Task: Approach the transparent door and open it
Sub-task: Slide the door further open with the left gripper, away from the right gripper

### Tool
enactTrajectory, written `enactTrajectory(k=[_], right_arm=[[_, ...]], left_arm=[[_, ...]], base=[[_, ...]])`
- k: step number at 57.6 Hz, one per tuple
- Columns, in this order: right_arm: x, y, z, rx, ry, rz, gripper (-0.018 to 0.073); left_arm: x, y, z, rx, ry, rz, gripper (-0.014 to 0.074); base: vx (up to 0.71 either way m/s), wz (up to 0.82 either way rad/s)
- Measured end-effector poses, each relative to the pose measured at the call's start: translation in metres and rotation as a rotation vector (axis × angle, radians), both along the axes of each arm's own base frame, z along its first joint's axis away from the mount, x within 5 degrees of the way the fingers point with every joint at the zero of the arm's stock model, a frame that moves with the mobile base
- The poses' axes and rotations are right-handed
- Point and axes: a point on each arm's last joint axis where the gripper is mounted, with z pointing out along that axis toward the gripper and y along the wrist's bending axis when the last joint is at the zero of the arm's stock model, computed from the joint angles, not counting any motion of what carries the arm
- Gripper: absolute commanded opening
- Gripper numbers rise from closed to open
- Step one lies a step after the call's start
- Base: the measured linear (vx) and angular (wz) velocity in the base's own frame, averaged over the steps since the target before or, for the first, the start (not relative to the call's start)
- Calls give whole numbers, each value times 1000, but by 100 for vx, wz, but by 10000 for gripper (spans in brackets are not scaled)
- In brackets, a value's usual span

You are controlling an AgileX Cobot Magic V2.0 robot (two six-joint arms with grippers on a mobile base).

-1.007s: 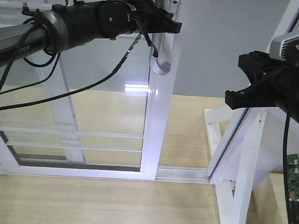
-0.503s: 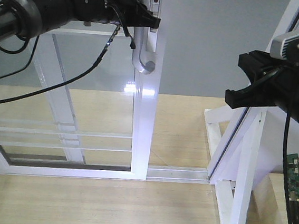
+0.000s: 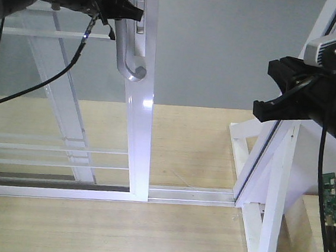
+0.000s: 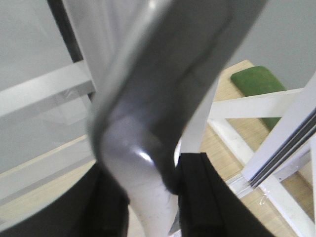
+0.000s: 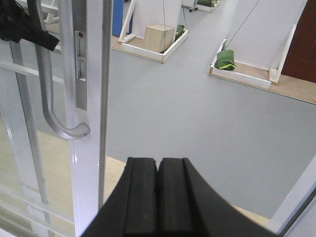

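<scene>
The transparent door (image 3: 140,117) is a white-framed glass panel with thin white horizontal bars, standing in its floor track at the left. Its grey curved pull handle (image 3: 129,57) hangs on the door's right stile. My left gripper (image 3: 135,12) is shut on the upper part of the handle. In the left wrist view the handle (image 4: 163,98) fills the frame, with a black finger (image 4: 197,197) pressed on each side of it. My right gripper (image 5: 158,165) is shut on nothing and hovers apart at the right (image 3: 260,110). From there it sees the handle (image 5: 47,84) and stile (image 5: 91,98).
A white fixed frame post with braces (image 3: 273,172) stands at the right, and the floor track (image 3: 197,195) runs between it and the door. A small green circuit board (image 3: 329,198) hangs on a cable. Beyond the doorway lie a green bag (image 5: 224,59) and a cardboard box (image 5: 160,37).
The door has slid to the left with my left gripper on its handle, and the gap beside the right post has widened. The right arm has not moved.
</scene>
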Motion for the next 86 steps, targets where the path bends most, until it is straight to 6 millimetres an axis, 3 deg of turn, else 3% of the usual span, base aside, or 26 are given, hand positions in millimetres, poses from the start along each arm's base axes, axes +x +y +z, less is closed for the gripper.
enactTrajectory(k=[40,60,68,78,86], right_arm=[[1,0,3,21,-23,-3,-4],[1,0,3,23,-23,-4,-4],[1,0,3,23,-23,-4,-4],[1,0,3,22,-23,-4,-4],[-3,-1,5,20,-18,-3,-4]], left_arm=[[-9,74,29,59,46,294,0],[-21,96,48,140,17,351,0],[-36,101,56,179,-5,346,0],[-77,99,87,122,-143,316,0],[-112,103,79,117,-150,304,0]], base=[[0,0],[0,0],[0,0],[0,0],[0,0]])
